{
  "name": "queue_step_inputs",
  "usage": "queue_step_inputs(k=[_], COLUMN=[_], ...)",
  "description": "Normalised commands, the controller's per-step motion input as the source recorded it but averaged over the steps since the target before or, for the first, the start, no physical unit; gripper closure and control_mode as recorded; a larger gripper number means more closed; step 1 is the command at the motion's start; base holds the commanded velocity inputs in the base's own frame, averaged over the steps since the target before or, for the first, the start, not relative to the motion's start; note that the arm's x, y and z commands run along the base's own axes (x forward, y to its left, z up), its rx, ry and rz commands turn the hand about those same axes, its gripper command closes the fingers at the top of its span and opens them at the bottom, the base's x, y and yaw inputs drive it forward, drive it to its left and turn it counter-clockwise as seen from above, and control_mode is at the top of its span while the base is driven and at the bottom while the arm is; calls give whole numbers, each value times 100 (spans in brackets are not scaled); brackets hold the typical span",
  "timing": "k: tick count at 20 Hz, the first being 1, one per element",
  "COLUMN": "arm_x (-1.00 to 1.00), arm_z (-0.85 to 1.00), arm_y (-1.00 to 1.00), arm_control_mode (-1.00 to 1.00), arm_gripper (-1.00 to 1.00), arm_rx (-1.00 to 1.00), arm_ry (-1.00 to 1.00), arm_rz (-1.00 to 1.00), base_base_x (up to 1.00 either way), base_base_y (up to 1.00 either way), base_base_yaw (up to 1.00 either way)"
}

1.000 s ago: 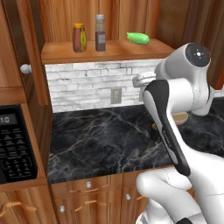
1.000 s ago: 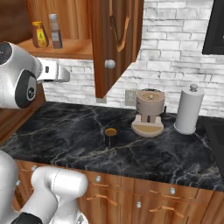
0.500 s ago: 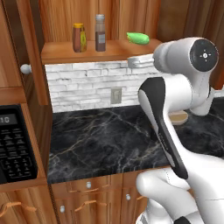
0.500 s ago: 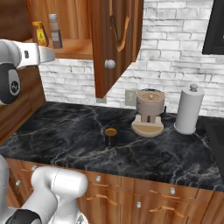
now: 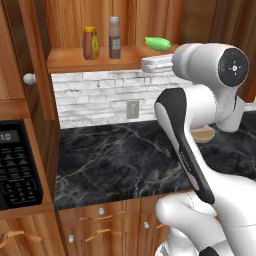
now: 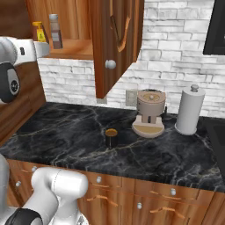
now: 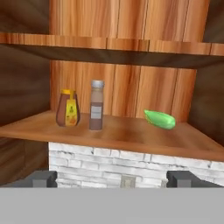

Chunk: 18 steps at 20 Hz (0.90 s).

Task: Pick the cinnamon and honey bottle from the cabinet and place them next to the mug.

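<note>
The cabinet (image 7: 113, 136) stands open, and on its wooden shelf (image 5: 100, 60) the short amber honey bottle (image 7: 68, 108) (image 5: 90, 43) stands left of the tall grey-capped cinnamon (image 7: 96, 105) (image 5: 114, 44). Both are upright and a little apart, as the right base view confirms for the honey bottle (image 6: 39, 32) and the cinnamon (image 6: 55, 30). My gripper (image 7: 111, 180) is open and holds nothing. It hangs in front of the shelf, just below board level, well short of the bottles. The hand (image 5: 152, 63) sits before the shelf's middle. The dark mug (image 6: 111, 137) stands on the black counter.
A green oblong thing (image 7: 159, 119) lies on the shelf right of the cinnamon. The open cabinet door (image 6: 116, 44) juts out over the counter. A beige coffee machine (image 6: 150, 113) and a paper towel roll (image 6: 190, 110) stand behind the mug. A microwave (image 5: 17, 165) sits at left.
The arm has lifted the hand from brick-wall height to the level of the cabinet shelf and swung it toward the cabinet. The bottles and the mug have not moved.
</note>
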Motion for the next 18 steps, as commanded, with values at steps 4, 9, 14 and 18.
queue_step_inputs(k=[4, 9, 14, 18], arm_x=[39, 0, 43, 50], arm_z=[18, 0, 1, 1], arm_y=[0, 0, 33, 38], arm_control_mode=[-100, -100, -100, -100], arm_gripper=[-100, -100, -100, -100], arm_rx=[4, 0, 0, -1], arm_ry=[-2, 0, -5, -10], arm_rz=[27, 3, 0, 0], base_base_x=[0, 0, 0, 0], base_base_y=[0, 0, 0, 0], base_base_yaw=[0, 0, 0, 0])
